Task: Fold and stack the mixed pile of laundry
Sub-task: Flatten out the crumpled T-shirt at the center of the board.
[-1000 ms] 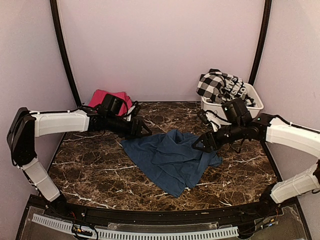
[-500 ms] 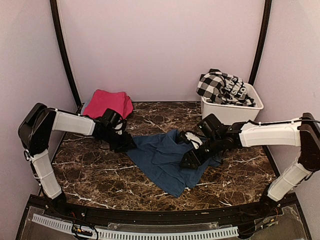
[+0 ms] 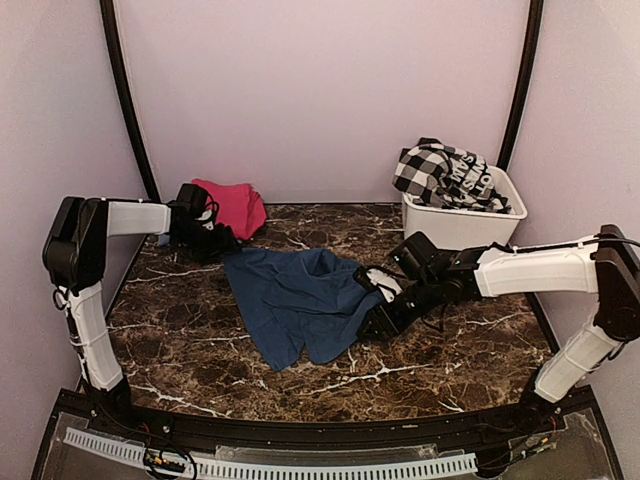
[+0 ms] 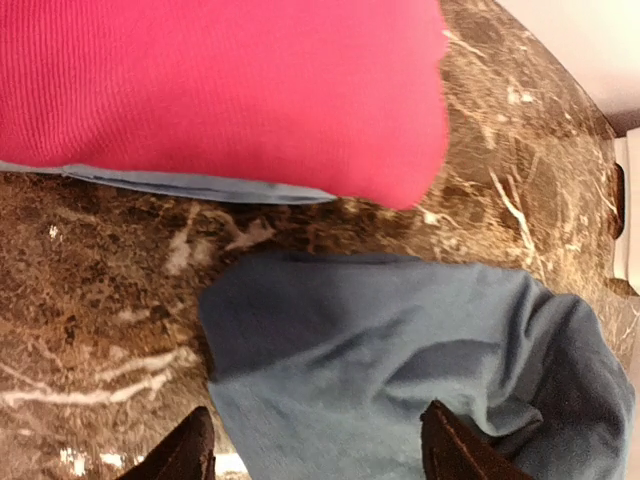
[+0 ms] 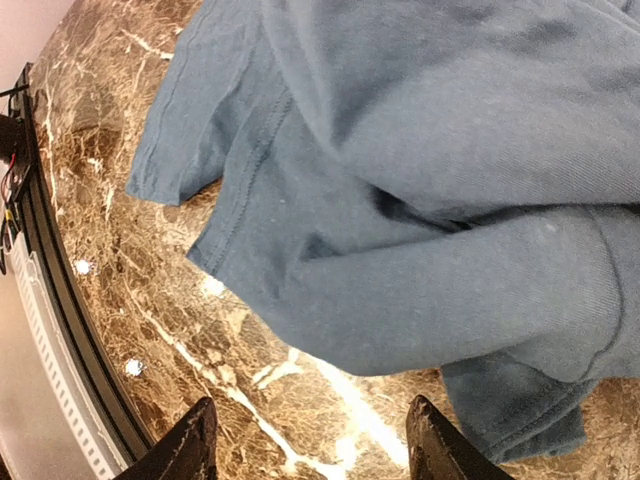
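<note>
A: Laundry [image 3: 300, 305], where is it?
B: You have the blue cloth [image 4: 400, 350] rumpled mid-frame on the table [image 3: 450, 350], pink cloth [image 3: 232, 205] upper left, checked garment [image 3: 440, 170] in the tub [image 3: 455, 228] upper right.
A: And the grip?
B: Your left claw [image 4: 315, 430] and right claw [image 5: 312, 420] both stand apart, clamping nothing.

The light-blue piece [image 4: 180, 183] shows only a thin edge under the magenta-pink cloth [image 4: 220, 90], itself cut off at the wrist view's top edge. Lettering on the checked garment [image 3: 435, 165] is too small to read.
</note>
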`<state>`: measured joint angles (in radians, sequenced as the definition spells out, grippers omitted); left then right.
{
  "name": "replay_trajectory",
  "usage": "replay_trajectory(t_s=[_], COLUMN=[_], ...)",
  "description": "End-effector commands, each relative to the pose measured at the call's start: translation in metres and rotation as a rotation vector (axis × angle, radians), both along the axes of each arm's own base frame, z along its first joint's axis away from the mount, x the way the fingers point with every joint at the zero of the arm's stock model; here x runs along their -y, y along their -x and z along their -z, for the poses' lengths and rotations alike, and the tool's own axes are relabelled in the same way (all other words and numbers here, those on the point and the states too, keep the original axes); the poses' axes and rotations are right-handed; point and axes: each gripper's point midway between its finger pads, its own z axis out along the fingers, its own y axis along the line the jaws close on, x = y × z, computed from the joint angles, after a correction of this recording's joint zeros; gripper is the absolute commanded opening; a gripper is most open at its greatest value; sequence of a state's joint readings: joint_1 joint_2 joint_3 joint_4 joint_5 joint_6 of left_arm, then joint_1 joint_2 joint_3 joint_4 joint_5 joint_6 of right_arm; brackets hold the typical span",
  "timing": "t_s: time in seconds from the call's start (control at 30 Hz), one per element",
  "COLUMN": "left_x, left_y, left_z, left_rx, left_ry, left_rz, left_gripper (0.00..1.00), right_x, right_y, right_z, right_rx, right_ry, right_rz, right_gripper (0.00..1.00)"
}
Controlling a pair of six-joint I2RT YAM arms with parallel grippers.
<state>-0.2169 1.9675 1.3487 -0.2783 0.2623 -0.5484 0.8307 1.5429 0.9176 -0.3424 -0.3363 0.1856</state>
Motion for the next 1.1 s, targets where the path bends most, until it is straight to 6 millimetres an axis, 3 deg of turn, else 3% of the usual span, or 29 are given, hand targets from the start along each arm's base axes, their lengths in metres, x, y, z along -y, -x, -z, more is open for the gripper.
replay_trajectory(t_s=[0.0, 0.03, 0.07, 0.1, 0.13, 0.17, 0.2, 0.33, 0.57, 0.77, 0.87, 0.97, 1.03, 1.07], left_x=[0.021, 0.024, 0.022, 0.022, 0.020, 0.020, 0.019, 0.022, 0.032, 0.042, 0.044, 0.043, 0.047, 0.051], left_y=[0.037, 0.046, 0.058, 0.066, 0.079, 0.086, 0.096, 0.123, 0.149, 0.170, 0.178, 0.188, 0.196, 0.201], left_z=[-0.066, -0.082, -0.073, -0.085, -0.074, -0.084, -0.074, -0.077, -0.077, -0.064, -0.061, -0.057, -0.056, -0.058], left_rx=[0.145, 0.177, 0.158, 0.180, 0.158, 0.176, 0.153, 0.147, 0.154, 0.124, 0.125, 0.112, 0.116, 0.128], left_ry=[-0.047, -0.020, -0.011, 0.015, 0.020, 0.041, 0.044, 0.064, 0.068, 0.062, 0.051, 0.023, 0.016, 0.009], left_rz=[0.124, 0.129, 0.129, 0.125, 0.126, 0.124, 0.126, 0.150, 0.177, 0.182, 0.185, 0.190, 0.208, 0.227], left_gripper=[0.72, 0.73, 0.73, 0.73, 0.73, 0.73, 0.73, 0.73, 0.74, 0.73, 0.71, 0.68, 0.65, 0.65], right_x=[-0.026, -0.032, -0.039, -0.046, -0.052, -0.059, -0.065, -0.088, -0.114, -0.112, -0.099, -0.085, -0.077, -0.072], right_y=[0.012, 0.016, 0.019, 0.022, 0.024, 0.028, 0.031, 0.041, 0.043, 0.043, 0.038, 0.036, 0.034, 0.029], right_z=[-0.023, -0.024, -0.025, -0.025, -0.024, -0.022, -0.017, 0.005, 0.036, 0.070, 0.091, 0.106, 0.104, 0.098], right_rx=[0.127, 0.147, 0.167, 0.185, 0.199, 0.209, 0.208, 0.198, 0.172, 0.166, 0.178, 0.179, 0.187, 0.213], right_ry=[-0.048, -0.044, -0.038, -0.027, -0.016, -0.003, 0.012, 0.064, 0.108, 0.195, 0.288, 0.362, 0.385, 0.399], right_rz=[-0.105, -0.126, -0.147, -0.169, -0.190, -0.216, -0.237, -0.313, -0.358, -0.362, -0.334, -0.305, -0.279, -0.249], right_gripper=[0.60, 0.60, 0.60, 0.59, 0.59, 0.59, 0.60, 0.63, 0.65, 0.63, 0.52, 0.25, 0.05, 0.00])
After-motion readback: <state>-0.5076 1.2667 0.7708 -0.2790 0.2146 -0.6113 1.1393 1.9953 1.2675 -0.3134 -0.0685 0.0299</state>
